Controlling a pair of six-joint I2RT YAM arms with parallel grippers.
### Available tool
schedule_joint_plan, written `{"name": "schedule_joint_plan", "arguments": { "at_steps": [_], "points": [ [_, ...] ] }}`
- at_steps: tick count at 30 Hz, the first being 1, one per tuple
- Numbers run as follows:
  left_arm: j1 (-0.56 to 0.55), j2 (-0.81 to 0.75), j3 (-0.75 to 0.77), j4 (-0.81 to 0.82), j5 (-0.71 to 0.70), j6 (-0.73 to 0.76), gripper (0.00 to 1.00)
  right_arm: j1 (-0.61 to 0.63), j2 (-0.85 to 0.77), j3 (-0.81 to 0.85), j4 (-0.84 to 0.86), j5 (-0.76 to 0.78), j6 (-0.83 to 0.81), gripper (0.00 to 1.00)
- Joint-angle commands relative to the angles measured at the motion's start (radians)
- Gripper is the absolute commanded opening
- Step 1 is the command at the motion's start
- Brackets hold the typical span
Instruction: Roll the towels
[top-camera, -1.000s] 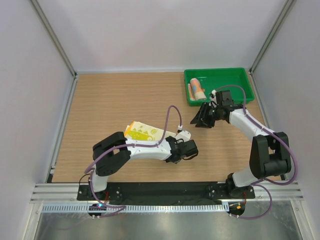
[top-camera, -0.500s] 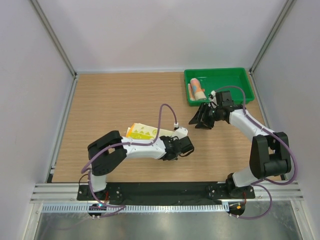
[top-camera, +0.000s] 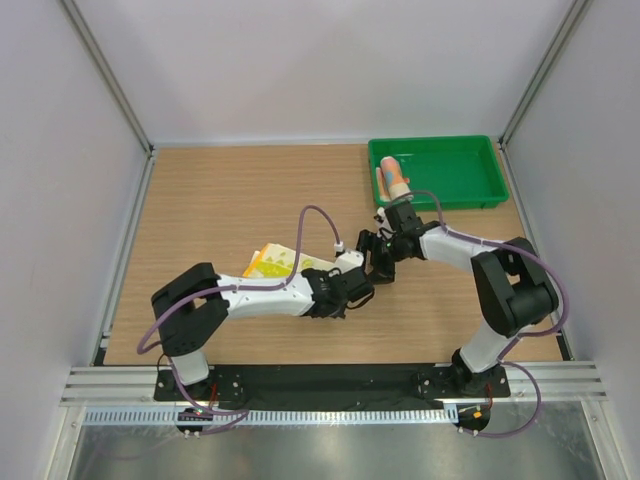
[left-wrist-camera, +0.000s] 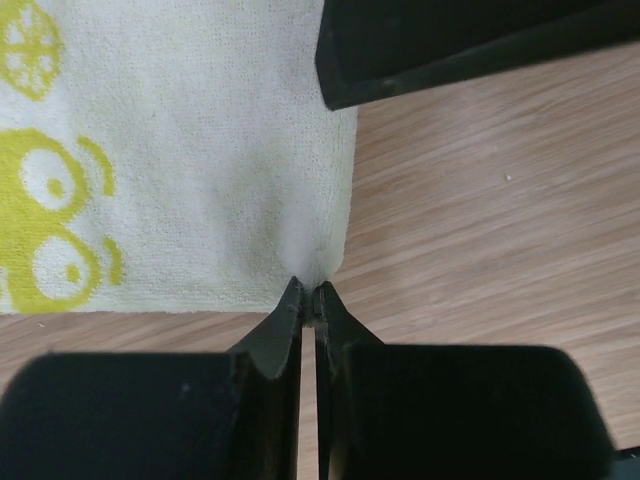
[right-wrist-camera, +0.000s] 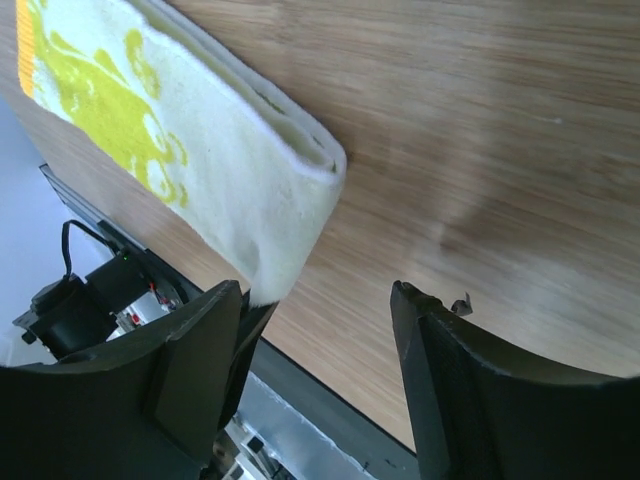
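The yellow towel (top-camera: 275, 262) with a white-green pattern lies folded flat on the wooden table. My left gripper (top-camera: 350, 285) is at its right end. In the left wrist view the left gripper (left-wrist-camera: 308, 292) is shut on the towel's (left-wrist-camera: 200, 150) near right corner. My right gripper (top-camera: 376, 256) hangs just beyond that same end. In the right wrist view the right gripper (right-wrist-camera: 318, 290) stands open, and the folded end of the towel (right-wrist-camera: 200, 170) reaches down to its left finger. A second towel (top-camera: 395, 178), rolled with its orange-pink side showing, lies in the green tray (top-camera: 455, 170).
The green tray stands at the back right of the table. Metal frame posts (top-camera: 105, 75) and white walls enclose the table on three sides. A black base strip (top-camera: 330, 382) with both arm mounts runs along the near edge.
My left gripper has shut on the yellow towel's corner and barely moved. My right arm has swung from beside the tray down to the towel's end, its jaws opening wider.
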Motion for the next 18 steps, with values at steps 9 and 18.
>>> {"name": "schedule_joint_plan", "arguments": {
  "at_steps": [9, 18],
  "points": [
    [0.010, -0.128, -0.012, 0.008, 0.027, -0.011, 0.02, 0.036, 0.129, 0.035, 0.141, 0.015, 0.062, 0.60],
    [0.011, -0.154, -0.026, -0.001, 0.032, -0.019, 0.01, 0.033, 0.160, 0.081, 0.126, 0.045, 0.063, 0.31]
  ]
}}
